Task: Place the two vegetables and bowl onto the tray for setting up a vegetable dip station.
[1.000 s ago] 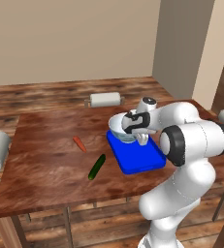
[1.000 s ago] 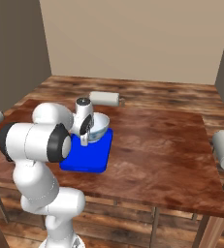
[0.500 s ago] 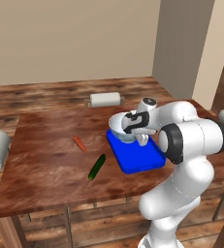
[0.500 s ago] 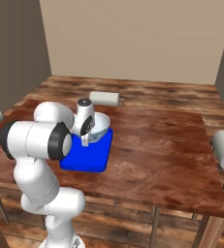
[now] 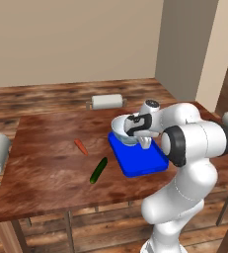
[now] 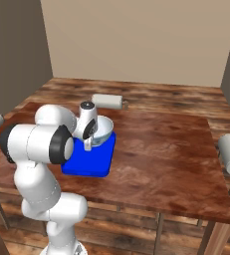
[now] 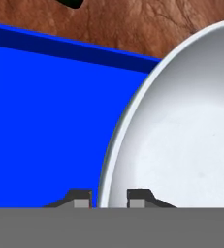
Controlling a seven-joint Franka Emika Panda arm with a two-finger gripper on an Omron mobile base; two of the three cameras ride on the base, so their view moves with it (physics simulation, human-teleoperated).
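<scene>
— Hand view: glossy pale bowl point(image 7: 181, 126), its thin curved rim between the fingertips point(image 7: 83, 197), which sit apart with a clear gap; flat blue tray point(image 7: 40, 121) beneath.
— Left base view adds the tapered orange carrot point(image 5: 80, 146) and slim green cucumber point(image 5: 98, 170) lying apart on the grained wooden table point(image 5: 41, 168), left of the tray.

Bowl point(image 5: 121, 129) on tray point(image 5: 140, 163); carrot point(image 5: 80, 146), cucumber point(image 5: 98, 170) on table.
</scene>
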